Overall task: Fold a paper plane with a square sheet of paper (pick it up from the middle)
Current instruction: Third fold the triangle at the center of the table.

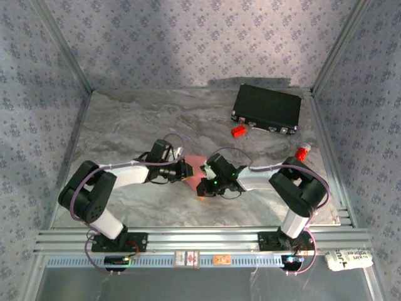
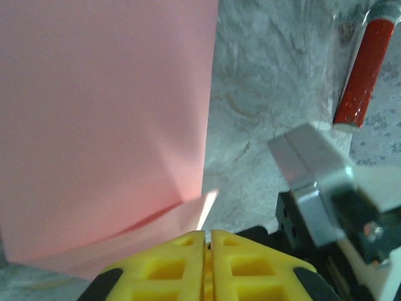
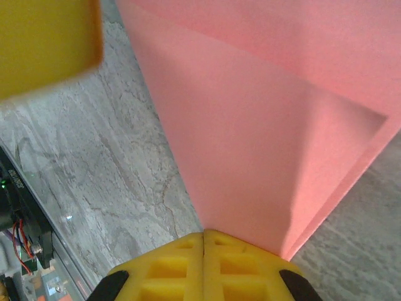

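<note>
The square sheet of paper (image 1: 195, 163) is salmon pink and lies between both grippers on the middle of the table. My left gripper (image 2: 207, 233) has its yellow fingers slightly open near the sheet's (image 2: 106, 125) lower corner, where a folded flap ends. My right gripper (image 3: 203, 235) is shut on the opposite edge, and the sheet (image 3: 269, 119) fans away from its tips with a diagonal crease. From above, the left gripper (image 1: 186, 170) and right gripper (image 1: 202, 187) nearly meet. The paper plane is still unfinished.
A black case (image 1: 267, 108) lies at the back right with a small red block (image 1: 238, 131) in front of it. A red-and-white tube (image 1: 303, 152) lies behind the right arm's elbow and also appears as the tube (image 2: 360, 69). Patterned walls enclose the marble table (image 1: 125, 119).
</note>
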Robot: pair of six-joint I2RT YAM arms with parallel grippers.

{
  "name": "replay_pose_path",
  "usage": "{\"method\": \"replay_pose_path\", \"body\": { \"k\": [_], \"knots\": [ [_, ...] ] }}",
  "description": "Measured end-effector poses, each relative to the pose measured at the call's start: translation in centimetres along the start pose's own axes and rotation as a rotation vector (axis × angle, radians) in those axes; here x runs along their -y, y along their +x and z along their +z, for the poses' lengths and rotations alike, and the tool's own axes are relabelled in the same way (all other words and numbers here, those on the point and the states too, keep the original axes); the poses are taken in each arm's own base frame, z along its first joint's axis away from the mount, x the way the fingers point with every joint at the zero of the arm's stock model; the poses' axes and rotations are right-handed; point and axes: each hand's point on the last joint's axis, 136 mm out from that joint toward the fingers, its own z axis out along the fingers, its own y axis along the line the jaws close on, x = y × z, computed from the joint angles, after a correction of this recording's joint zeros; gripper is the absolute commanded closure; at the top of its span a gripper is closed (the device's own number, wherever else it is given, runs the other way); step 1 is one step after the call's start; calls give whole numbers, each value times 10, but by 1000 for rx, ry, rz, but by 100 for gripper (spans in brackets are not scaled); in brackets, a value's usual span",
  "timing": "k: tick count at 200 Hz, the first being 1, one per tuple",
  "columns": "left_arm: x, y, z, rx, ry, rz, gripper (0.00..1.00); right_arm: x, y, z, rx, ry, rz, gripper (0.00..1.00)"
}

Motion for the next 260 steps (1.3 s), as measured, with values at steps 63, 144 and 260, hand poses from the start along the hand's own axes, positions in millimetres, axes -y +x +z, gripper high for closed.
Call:
{"method": "replay_pose_path", "body": {
  "k": [63, 144, 260],
  "knots": [
    [-34, 30, 20, -90, -81, -51, 94, 0, 0, 0, -1, -1, 1, 97],
    [-39, 17, 15, -73, -70, -105, 94, 1, -1, 0, 1, 1, -21, 98],
    [-48, -4, 6, -45, -140, -109, 94, 2, -2, -1, 4, 3, -37, 99]
  ]
}}
